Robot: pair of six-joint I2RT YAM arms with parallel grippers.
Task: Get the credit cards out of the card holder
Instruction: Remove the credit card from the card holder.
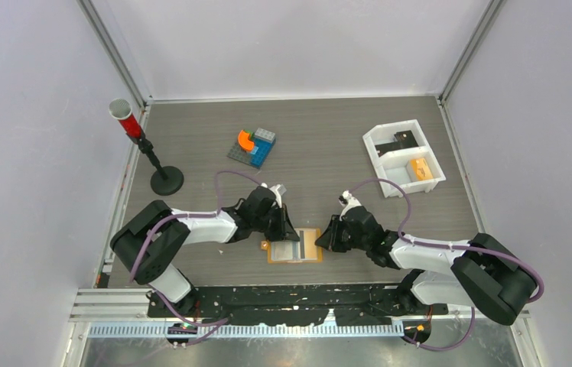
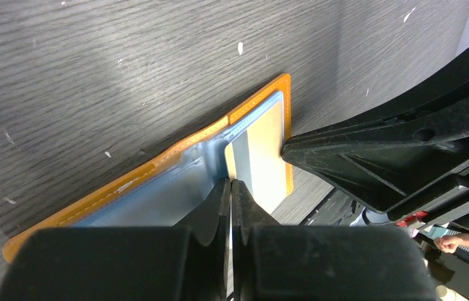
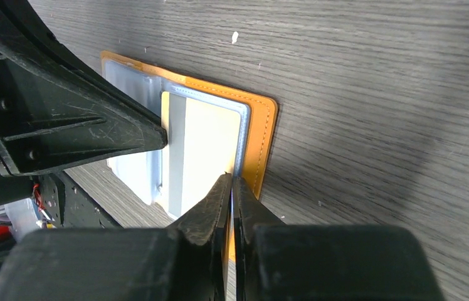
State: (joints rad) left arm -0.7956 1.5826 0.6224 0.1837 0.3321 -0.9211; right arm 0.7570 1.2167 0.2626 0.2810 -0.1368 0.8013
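**A:** Card holder, tan-orange bifold, entry one. Where is it lying?

**B:** It is lying open and flat on the grey table, close to the near edge and midway between the two arms. Its pale blue clear sleeves are facing up.

**A:** Contents?

**B:** One credit card, cream with a grey stripe, is sitting in the sleeve of the right half.

**A:** Entry two, the left gripper?

**B:** Its fingers are pressing together, and nothing is showing between them. The tip is resting on the sleeve at the card's left edge, by the stripe.

**A:** Entry three, the right gripper?

**B:** Its fingers are likewise pressing together, and I cannot see them holding anything. The tip is touching down at the right edge of the same sleeve, just inside the orange border.

**A:** Other stock?

**B:** A white two-compartment tray is standing at the far right. An orange block is lying in its nearer compartment and something dark in the farther one. A cluster of coloured building bricks is sitting far and left of centre. A red tube on a black stand is standing at the far left.
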